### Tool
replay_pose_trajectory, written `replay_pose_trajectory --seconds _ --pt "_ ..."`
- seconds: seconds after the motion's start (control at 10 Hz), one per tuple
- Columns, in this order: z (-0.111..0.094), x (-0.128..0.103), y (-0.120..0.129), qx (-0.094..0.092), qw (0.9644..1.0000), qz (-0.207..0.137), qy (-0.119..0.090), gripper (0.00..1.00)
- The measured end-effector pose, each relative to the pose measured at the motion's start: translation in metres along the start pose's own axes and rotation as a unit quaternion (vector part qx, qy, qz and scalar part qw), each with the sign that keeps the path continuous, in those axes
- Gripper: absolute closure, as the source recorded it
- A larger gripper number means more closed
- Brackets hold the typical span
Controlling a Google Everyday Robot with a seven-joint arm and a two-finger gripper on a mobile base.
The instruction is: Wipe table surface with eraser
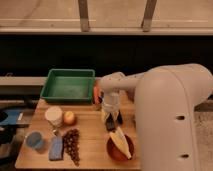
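A green tray (68,85) sits at the bench's far left corner, and near the left edge there's a white cup (54,116) with an orange-toned fruit (69,118) just beside it. Closer to the front left corner we've got a blue round thing (34,140), a blue-grey sponge pad (56,148) next to it, and a dark bunch of grapes (72,144) alongside. Over toward the front right edge, a reddish-brown bowl (119,146) holds something pale yellow (121,141).

The gripper (111,119) hangs low over the bench's middle.
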Motion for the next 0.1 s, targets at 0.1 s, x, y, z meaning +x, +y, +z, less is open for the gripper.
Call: replay_pose_trajectory --seconds 0.1 --pt "0.0007 -0.0087 0.0083 0.002 1.0 -0.008 0.002 1.0"
